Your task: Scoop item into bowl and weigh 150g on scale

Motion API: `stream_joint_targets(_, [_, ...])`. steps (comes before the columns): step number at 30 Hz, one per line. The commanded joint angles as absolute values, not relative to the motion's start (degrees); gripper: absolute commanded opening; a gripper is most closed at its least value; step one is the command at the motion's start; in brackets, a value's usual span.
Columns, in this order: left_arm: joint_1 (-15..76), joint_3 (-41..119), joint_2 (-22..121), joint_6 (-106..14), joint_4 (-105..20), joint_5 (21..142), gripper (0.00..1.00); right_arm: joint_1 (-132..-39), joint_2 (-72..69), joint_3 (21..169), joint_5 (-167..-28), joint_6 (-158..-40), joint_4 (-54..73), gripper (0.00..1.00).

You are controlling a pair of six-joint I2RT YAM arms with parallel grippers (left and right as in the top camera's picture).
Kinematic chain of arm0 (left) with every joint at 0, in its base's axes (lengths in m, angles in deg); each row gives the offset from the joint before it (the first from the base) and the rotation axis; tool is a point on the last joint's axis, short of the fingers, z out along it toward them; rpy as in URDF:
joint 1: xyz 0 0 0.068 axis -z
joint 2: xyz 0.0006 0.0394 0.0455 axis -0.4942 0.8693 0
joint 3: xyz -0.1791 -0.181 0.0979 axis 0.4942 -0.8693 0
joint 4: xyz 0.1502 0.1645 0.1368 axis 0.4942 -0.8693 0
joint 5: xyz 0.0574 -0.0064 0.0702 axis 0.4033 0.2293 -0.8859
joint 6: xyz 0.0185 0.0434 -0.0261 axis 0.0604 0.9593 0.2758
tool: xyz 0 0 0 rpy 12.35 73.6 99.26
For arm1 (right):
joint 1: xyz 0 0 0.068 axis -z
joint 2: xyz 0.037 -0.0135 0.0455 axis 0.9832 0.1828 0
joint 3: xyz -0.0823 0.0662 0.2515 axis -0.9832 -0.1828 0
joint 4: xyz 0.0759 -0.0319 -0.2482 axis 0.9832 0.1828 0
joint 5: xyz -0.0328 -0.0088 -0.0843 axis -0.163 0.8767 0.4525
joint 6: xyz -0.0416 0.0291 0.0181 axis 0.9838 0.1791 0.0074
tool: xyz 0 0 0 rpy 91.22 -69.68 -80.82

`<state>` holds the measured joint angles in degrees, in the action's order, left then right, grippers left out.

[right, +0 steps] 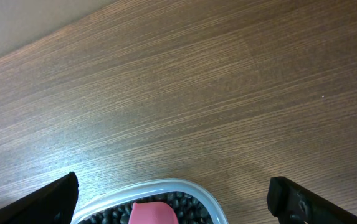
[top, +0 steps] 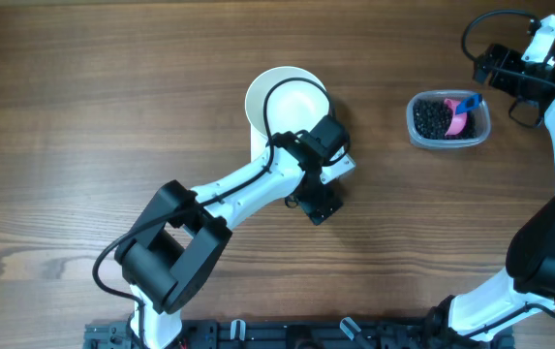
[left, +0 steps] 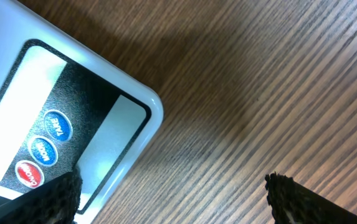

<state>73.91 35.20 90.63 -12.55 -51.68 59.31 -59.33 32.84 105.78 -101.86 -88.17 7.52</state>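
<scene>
Left gripper (left: 172,182) is near mid-table, fingers spread wide, holding nothing. It hovers just over the front corner of the scale (left: 72,93), with the TARE, MODE and ON/OFF buttons (left: 43,150) in its wrist view.

The bowl (top: 258,97) is just beyond that, roughly table centre, and its white inside shows no fill. The left arm covers the join, so I can't tell if it sits on the scale.

Toward the far right corner is the clear plastic tub (top: 417,131), well apart from the bowl. It holds the black beans (top: 434,118) and a pink scoop (top: 456,116) lying on them. The scoop's blue handle (top: 470,101) sticks up over the far-right rim. Its long axis runs diagonally from near-left to far-right, so the handle end points at the right arm.

Right gripper (right: 172,180) is furthest out, by the far right corner, fingers spread wide and empty. In its wrist view the tub rim sits between the fingers, with the scoop just below.

Judgement: scooping has not begun. The right arm is much nearer the scoop, so it should take the handle, which is already on its side of the tub. It then has to carry each load leftward across bare table to the bowl.
</scene>
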Motion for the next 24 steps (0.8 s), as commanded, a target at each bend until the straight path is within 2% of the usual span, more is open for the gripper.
stream_joint_targets(1, [73.43,35.11,91.72,-12.07,-51.13,57.89,1.00,-59.57,34.22,105.36,-101.14,-88.80,7.32,1.00])
stream_joint_targets(24, [73.17,35.11,94.67,-12.09,-50.30,56.36,1.00,-59.57,34.22,105.36,-101.12,-88.80,7.32,1.00])
